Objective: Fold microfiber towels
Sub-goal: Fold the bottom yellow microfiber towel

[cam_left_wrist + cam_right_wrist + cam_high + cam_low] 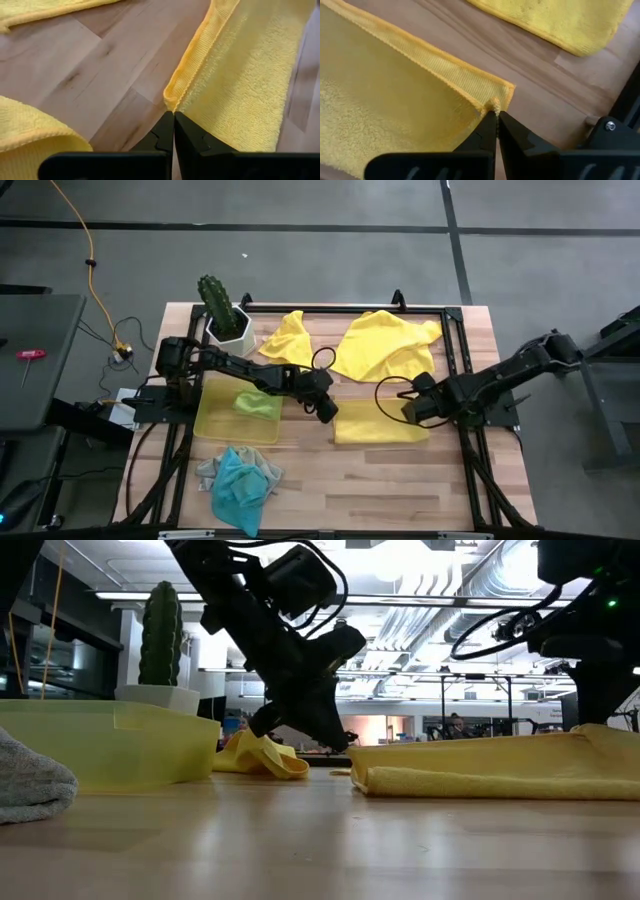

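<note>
with the left gripper (326,409) and right gripper (413,410) each pinched shut on an end corner of the folded yellow towel (380,424) at table centre, we are about to release both, keeping its edges aligned.

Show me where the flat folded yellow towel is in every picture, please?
High view: the folded yellow microfiber towel lies right of centre, between the left gripper and right gripper.
Low view: a long flat strip at the right.
Left wrist view: fills the right half.
Right wrist view: fills the left half.
Shared landmark: the pale wooden tabletop.
</note>
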You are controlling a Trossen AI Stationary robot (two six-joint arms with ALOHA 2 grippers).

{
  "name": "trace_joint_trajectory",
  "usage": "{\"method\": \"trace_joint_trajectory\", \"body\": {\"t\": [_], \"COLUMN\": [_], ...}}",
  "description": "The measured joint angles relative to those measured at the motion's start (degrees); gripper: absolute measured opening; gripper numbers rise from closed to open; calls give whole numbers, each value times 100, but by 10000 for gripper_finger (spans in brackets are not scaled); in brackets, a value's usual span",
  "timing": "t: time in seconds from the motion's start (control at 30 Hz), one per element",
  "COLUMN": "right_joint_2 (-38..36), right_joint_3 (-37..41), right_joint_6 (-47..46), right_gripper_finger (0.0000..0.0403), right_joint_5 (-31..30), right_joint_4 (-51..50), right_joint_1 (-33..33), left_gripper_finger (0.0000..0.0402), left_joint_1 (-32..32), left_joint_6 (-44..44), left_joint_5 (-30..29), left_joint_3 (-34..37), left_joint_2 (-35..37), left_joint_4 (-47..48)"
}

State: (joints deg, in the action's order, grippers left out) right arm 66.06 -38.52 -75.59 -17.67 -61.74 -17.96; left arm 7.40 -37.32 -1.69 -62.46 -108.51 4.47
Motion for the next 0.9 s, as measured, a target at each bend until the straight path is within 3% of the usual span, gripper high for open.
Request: {"method": "trace_joint_trajectory", "body": {"t": [0.4, 0.7, 0.9], "right_joint_2": [-2, -2, -164], "right_joint_3": [0, 0, 2], "right_joint_6": [103, 99, 267], "right_gripper_finger": [12, 146, 211], "right_joint_5": [15, 48, 38], "right_joint_4": [5, -292, -402], "right_joint_1": [74, 74, 72], "left_gripper_finger": [11, 60, 95], "left_joint_1": [28, 235, 451], "left_joint_6": [0, 2, 230], "left_joint_5": [96, 113, 522], "left_joint_3": [0, 2, 5], "left_joint_2": [0, 0, 133], "left_joint_4": [-1, -3, 13]}}
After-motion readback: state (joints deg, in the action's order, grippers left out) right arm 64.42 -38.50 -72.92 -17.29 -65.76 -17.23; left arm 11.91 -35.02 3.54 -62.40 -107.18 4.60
